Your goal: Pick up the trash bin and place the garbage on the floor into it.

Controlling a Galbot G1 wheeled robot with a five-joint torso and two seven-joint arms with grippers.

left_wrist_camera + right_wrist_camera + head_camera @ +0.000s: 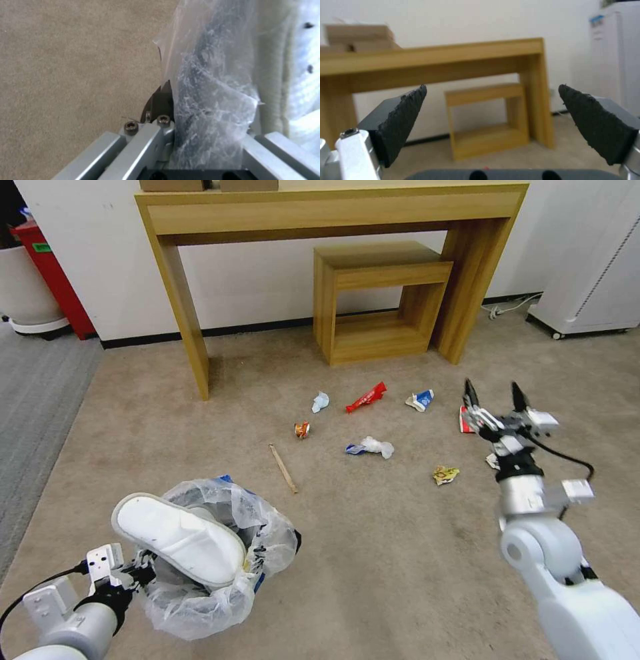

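I see a tan carpet (373,553) over most of the frame, and a grey carpet (33,393) at the left edge. At the top, a big wooden table (333,210) stands against a white wall (260,280). A small wooden shelf (377,303) sits under it. A white cabinet (593,267) is at the upper right.

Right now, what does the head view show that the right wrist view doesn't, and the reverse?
Head view alone: the left gripper shut on the rim of the small blue trash bin with translucent bag liner, a white slipper across its mouth, and litter on the beige carpet, such as a red wrapper and a wooden stick.

Right wrist view alone: the textured inner faces of the open right gripper.

Both: the tall wooden console table and the small wooden shelf.
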